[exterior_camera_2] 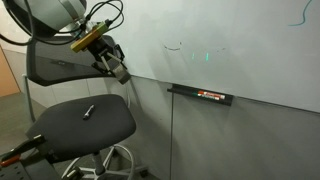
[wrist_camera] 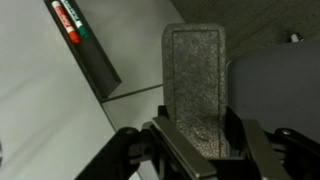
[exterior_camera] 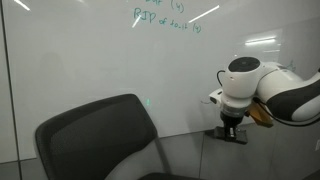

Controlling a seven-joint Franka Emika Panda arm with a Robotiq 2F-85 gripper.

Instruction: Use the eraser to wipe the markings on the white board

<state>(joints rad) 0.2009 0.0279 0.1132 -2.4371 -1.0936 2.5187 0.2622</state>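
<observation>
My gripper [wrist_camera: 196, 138] is shut on the eraser [wrist_camera: 195, 70], a grey felt block that sticks out forward between the jaws. In both exterior views the gripper [exterior_camera: 232, 122] [exterior_camera_2: 112, 62] hangs low near the white board [exterior_camera: 90, 50] [exterior_camera_2: 230, 35], with the eraser [exterior_camera: 231, 135] [exterior_camera_2: 120, 73] close to the board's lower edge. Whether the eraser touches the board I cannot tell. The teal markings [exterior_camera: 165, 18] sit high on the board, well above the gripper. An exterior view shows a small dark curved stroke [exterior_camera_2: 175, 45], a faint teal mark [exterior_camera_2: 207, 55] and a scribble [exterior_camera_2: 300, 14].
A dark marker tray [exterior_camera_2: 200, 95] [wrist_camera: 88, 50] with markers is fixed under the board, beside the gripper. A black office chair [exterior_camera: 100, 135] [exterior_camera_2: 85, 122] stands close in front of the wall, with a small object [exterior_camera_2: 88, 112] on its seat.
</observation>
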